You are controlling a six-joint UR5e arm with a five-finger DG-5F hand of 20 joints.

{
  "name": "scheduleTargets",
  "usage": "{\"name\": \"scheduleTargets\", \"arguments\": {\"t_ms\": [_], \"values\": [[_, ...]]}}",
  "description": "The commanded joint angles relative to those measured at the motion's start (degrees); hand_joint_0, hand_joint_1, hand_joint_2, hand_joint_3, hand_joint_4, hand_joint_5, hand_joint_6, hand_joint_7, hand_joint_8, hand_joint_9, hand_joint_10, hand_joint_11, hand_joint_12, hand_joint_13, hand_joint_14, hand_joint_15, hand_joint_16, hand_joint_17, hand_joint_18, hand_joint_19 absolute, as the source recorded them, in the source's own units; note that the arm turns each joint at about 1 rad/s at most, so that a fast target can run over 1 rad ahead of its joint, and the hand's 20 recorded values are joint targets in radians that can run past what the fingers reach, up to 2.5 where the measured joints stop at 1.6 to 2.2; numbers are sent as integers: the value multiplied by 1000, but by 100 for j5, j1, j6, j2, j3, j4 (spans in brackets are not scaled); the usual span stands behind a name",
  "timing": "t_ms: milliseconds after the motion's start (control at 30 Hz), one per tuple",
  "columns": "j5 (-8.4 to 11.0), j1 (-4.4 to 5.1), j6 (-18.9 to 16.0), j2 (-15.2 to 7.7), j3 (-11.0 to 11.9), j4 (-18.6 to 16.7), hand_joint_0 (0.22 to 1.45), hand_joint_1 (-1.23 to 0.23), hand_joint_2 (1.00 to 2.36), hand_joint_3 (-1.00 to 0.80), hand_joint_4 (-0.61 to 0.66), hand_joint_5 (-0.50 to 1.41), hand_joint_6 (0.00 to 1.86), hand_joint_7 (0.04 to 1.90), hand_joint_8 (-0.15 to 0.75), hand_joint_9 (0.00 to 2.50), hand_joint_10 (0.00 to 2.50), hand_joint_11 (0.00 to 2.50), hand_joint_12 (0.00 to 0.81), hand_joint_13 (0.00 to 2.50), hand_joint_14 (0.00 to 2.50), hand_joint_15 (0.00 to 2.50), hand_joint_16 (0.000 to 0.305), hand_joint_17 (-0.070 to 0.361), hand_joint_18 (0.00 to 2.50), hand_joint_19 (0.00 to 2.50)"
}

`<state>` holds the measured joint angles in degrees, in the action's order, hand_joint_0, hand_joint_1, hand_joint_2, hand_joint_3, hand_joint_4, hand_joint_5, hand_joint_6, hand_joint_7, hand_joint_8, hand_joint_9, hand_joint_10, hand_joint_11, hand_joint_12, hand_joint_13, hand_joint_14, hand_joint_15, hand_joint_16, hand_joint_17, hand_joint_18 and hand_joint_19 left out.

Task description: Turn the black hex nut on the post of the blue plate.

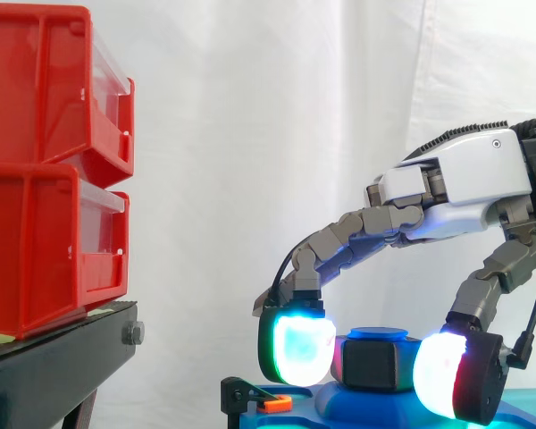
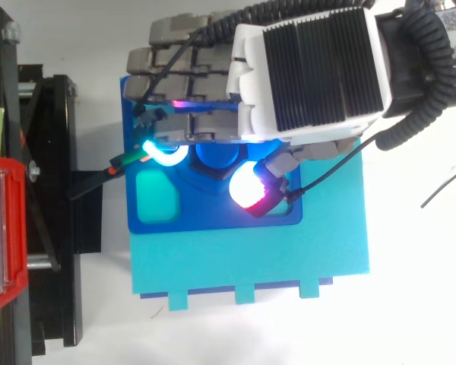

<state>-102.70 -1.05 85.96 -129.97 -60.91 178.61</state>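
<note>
White curtain point(image 1: 250, 134) behind, the hand point(image 1: 464, 192) pinches the black hex nut point(image 1: 368, 365) on the blue plate point(image 2: 213, 217).

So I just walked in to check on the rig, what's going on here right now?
The robot's hand comes in from the right and is curled down over the blue plate. Its glowing pads sit on opposite sides of the black hex nut on the post, apparently pinching the nut, ready to turn it. The red bins stand off to the left on their black stand, apart from the hand.
</note>
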Motion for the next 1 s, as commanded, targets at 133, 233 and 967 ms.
{"name": "scheduleTargets", "arguments": {"t_ms": [133,233,967], "values": [[4,0,0,7,0,16,579,-833,1004,-450,169,-204,503,995,248,299,0,0,371,298,2,63,46,103,246,227],[4,0,0,-2,0,16,580,-832,1003,-456,170,-204,503,994,248,299,0,0,371,298,1,64,46,103,246,226],[22,53,-18,7,26,16,430,-789,1000,-500,167,-249,502,771,287,290,0,0,422,306,2,67,56,126,274,209]]}}
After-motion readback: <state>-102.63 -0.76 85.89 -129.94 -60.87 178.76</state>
